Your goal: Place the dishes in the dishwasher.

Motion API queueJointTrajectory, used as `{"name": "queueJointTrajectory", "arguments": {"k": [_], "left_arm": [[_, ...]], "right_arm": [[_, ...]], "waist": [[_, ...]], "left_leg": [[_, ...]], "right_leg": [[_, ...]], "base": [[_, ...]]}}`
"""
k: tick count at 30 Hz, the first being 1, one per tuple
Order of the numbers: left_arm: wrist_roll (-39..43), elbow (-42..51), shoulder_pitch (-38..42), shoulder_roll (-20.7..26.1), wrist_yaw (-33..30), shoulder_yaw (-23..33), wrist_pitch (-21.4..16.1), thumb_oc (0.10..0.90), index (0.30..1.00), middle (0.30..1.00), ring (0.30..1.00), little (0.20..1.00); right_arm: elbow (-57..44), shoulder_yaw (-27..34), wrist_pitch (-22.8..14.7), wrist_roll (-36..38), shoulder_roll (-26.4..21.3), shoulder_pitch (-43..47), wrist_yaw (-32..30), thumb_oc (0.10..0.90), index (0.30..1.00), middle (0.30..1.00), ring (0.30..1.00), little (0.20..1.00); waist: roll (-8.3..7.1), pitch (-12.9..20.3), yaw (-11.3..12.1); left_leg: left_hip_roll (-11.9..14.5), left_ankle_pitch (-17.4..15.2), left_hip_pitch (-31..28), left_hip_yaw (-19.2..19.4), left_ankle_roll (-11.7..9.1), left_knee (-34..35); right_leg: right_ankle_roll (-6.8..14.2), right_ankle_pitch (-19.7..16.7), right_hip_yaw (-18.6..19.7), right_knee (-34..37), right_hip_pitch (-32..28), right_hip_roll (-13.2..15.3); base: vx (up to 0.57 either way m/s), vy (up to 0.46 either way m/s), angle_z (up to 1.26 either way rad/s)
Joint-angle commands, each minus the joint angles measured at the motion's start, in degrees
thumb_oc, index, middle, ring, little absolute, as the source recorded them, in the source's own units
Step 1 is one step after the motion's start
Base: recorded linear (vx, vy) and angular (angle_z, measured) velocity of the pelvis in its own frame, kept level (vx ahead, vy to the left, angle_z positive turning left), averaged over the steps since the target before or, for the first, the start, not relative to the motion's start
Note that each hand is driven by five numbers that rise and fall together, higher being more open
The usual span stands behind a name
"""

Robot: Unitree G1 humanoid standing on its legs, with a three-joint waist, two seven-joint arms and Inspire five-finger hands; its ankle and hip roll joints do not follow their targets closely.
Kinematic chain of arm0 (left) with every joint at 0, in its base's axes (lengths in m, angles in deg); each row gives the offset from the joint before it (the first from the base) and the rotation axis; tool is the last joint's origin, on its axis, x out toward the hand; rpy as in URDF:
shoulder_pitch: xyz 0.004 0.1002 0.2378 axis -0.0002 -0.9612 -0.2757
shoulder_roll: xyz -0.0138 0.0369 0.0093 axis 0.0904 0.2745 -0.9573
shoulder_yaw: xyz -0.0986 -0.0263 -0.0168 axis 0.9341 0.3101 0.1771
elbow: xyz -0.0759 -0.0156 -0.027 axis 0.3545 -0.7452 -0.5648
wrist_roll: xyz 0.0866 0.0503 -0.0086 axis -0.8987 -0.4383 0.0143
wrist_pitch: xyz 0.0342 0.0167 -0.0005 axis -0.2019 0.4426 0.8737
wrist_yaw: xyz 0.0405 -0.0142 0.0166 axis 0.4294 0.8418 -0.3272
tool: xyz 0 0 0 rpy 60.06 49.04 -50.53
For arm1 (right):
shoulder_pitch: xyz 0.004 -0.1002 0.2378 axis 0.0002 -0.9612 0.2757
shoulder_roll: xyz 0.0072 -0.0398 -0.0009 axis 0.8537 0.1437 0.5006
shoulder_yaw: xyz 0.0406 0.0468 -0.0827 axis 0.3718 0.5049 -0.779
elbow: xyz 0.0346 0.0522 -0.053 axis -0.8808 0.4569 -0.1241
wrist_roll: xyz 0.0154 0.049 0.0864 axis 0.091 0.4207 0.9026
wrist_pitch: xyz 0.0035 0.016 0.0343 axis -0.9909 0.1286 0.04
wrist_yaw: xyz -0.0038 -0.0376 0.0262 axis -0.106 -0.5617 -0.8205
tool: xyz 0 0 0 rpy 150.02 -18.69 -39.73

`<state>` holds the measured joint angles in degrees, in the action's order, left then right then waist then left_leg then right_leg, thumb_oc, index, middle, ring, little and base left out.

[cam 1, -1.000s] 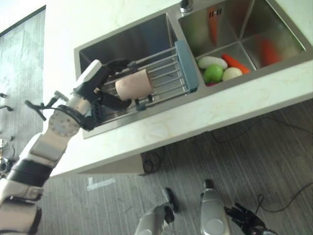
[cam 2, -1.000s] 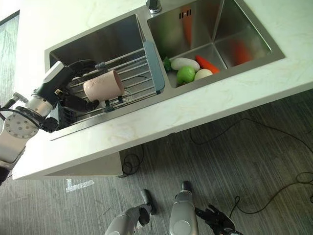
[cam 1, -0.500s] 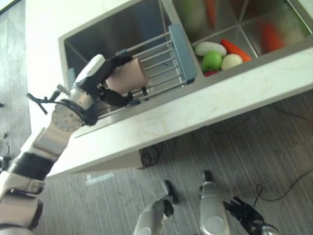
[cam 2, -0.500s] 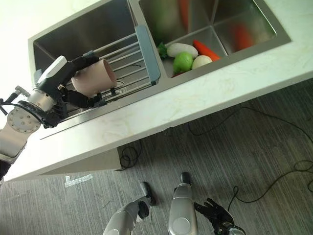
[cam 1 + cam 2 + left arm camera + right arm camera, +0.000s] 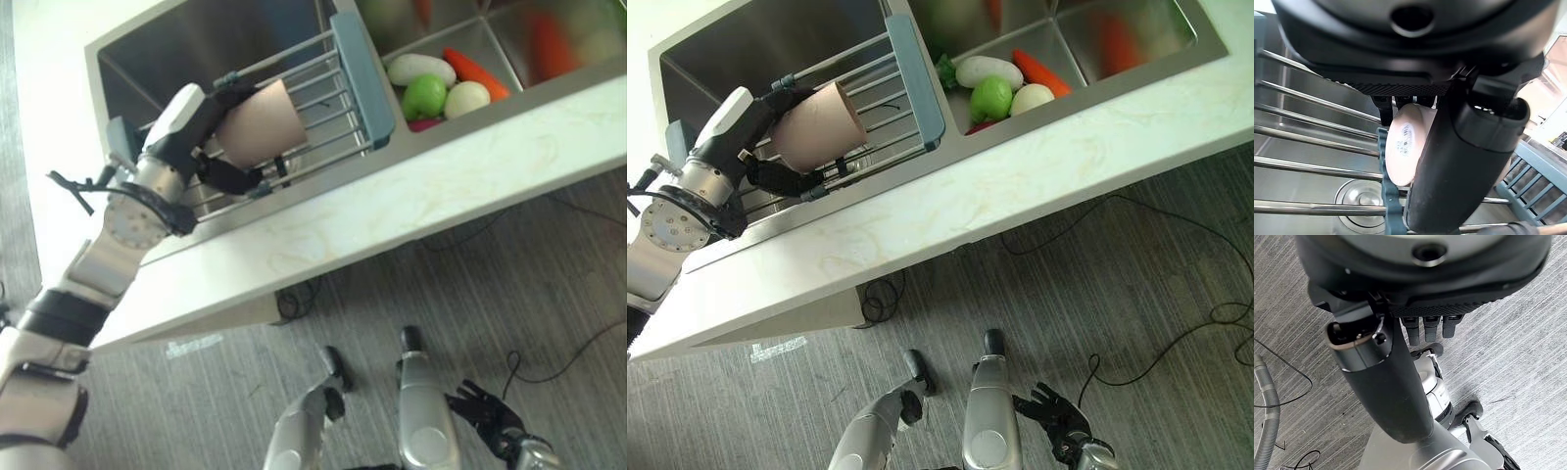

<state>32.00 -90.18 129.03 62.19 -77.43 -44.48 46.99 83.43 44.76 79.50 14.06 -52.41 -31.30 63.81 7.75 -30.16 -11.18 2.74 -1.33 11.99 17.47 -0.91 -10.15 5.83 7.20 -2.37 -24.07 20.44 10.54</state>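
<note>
A pink cup (image 5: 257,124) lies on its side in my left hand (image 5: 192,125), whose fingers and thumb curl round it. The cup (image 5: 817,127) rests on the wire rack (image 5: 323,103) that spans the left basin of the steel sink (image 5: 147,59). In the left wrist view the cup's base (image 5: 1404,146) shows past the thumb, with the rack's bars beneath. My right hand (image 5: 1055,416) hangs low over the floor with its fingers relaxed and holds nothing; its fingers (image 5: 1432,329) show straight in the right wrist view.
The rack has a blue-grey end piece (image 5: 362,69). The right basin holds a carrot (image 5: 474,72), a green fruit (image 5: 425,95) and pale vegetables (image 5: 416,68). A pale marble counter (image 5: 392,206) fronts the sink, with grey floor (image 5: 1136,294) below.
My left hand has moved down a little round the pink cup, still on its side. The camera has shifted, so the sink sits higher in the pictures.
</note>
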Motion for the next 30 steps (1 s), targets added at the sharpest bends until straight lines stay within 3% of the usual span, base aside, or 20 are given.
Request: {"name": "queueJointTrajectory", "arguments": {"k": [1, 8, 12, 17, 24, 30], "left_arm": [[8.5, 0.6, 5.5, 2.3, -0.3, 3.3, -0.5, 0.400, 0.300, 0.300, 0.300, 0.300], [8.4, 1.9, 3.5, 0.0, 0.0, 4.9, -2.5, 0.400, 0.300, 0.300, 0.300, 0.300], [9.9, 4.4, 2.0, -0.4, -1.0, 6.2, -1.3, 0.400, 0.300, 0.300, 0.300, 0.300], [12.2, 5.8, -2.8, -0.6, -4.5, 10.5, -3.3, 0.400, 0.300, 0.300, 0.300, 0.300], [9.7, 9.1, -9.0, -0.1, -13.1, 18.3, -8.2, 0.400, 0.300, 0.300, 0.300, 0.300], [9.7, 10.1, -13.6, 2.4, -20.8, 26.2, -9.4, 0.400, 0.300, 0.300, 0.300, 0.300]], "right_arm": [[-1.6, -1.3, -0.3, 1.0, 0.5, -3.8, -0.3, 0.800, 0.900, 0.900, 0.900, 0.900], [-0.9, -1.4, -0.5, 0.9, 1.2, -4.3, -0.6, 0.800, 0.900, 0.900, 0.900, 0.900], [0.4, -1.1, -0.7, 0.3, 2.0, -4.9, -0.4, 0.800, 0.900, 0.900, 0.900, 0.900], [3.0, -1.0, -0.3, -1.0, 3.0, -5.3, -0.5, 0.800, 0.900, 0.900, 0.900, 0.900], [8.3, -0.8, 0.8, -2.3, 4.7, -4.9, -0.4, 0.800, 0.900, 0.900, 0.900, 0.900], [13.0, -1.3, 2.4, -5.5, 4.2, -3.4, 1.3, 0.800, 0.900, 0.900, 0.900, 0.900]], "waist": [[-0.96, 3.7, -0.4], [-1.11, 4.8, -0.3], [-1.19, 7.0, 0.2], [-1.53, 11.1, 1.7], [-2.12, 16.3, 4.8], [-1.12, 18.9, 7.9]], "left_leg": [[3.1, -5.6, 4.7, -4.3, -5.2, -7.0], [3.2, -5.6, 3.4, -4.3, -5.2, -7.0], [3.3, -6.0, 1.7, -4.8, -5.1, -7.0], [4.0, -6.5, -1.3, -5.7, -5.0, -7.0], [4.9, -7.3, -4.6, -7.8, -5.1, -7.0], [5.8, -6.5, -5.4, -10.2, -6.0, -7.0]], "right_leg": [[8.9, -5.3, -3.2, 6.9, -1.3, 7.0], [8.6, -4.8, -4.0, 6.9, -3.0, 6.9], [8.4, -3.9, -4.8, 6.9, -5.1, 6.6], [7.6, -2.2, -5.9, 6.9, -8.6, 5.7], [6.0, 0.8, -8.2, 6.9, -13.2, 3.8], [3.6, 3.7, -11.0, 6.9, -16.2, 1.3]], "base": [[0.00, 0.000, 0.00], [0.00, 0.001, 0.03], [0.03, -0.016, 0.09], [0.04, -0.065, 0.12], [0.00, -0.125, 0.19], [-0.04, -0.161, 0.29]]}}
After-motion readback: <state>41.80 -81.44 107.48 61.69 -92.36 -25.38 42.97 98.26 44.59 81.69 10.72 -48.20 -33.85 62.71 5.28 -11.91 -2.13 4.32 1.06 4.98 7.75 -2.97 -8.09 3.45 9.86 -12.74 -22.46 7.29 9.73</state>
